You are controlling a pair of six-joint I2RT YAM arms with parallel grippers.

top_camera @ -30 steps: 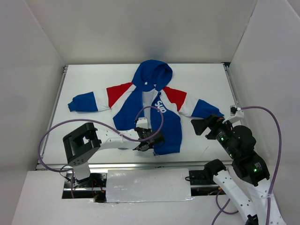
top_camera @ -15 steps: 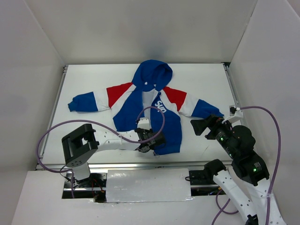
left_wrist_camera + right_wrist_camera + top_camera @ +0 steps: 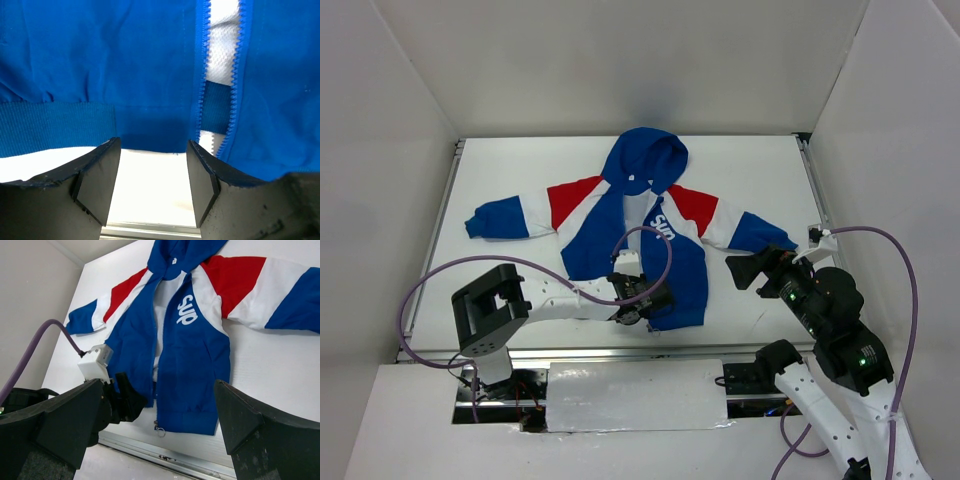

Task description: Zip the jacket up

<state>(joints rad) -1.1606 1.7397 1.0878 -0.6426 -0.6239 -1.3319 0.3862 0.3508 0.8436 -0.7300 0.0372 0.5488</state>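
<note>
Operator: What should I fear from this position?

Spotter: Your left gripper (image 3: 152, 145) stands partly open, with nothing between its fingers. If you close it here, I judge it takes only the ribbed hem (image 3: 55, 125) of one front panel and not the zipper. In your left wrist view the two rows of zipper teeth (image 3: 199, 85) lie to the right of the fingers; they are apart from each other, with white mesh lining (image 3: 220, 55) showing between, so the zipping is not yet begun. A pull on the hem alone could drag the light jacket (image 3: 650, 240) over the white table (image 3: 520, 170) and bunch it.

Operator: And where is the jacket against my hands?

Spotter: It lies flat in the middle of the table, front upward, hood away from you, sleeves spread; the left gripper sits at its near hem, just left of the opening. The small zipper pull (image 3: 159, 428) hangs at the bottom of the opening, near those fingers; whether both rows are seated in it I cannot tell. Your right gripper (image 3: 752, 266) is wide open and empty — it hovers near the cuff (image 3: 770, 238) of the sleeve on your right; I see no contact there.
</note>
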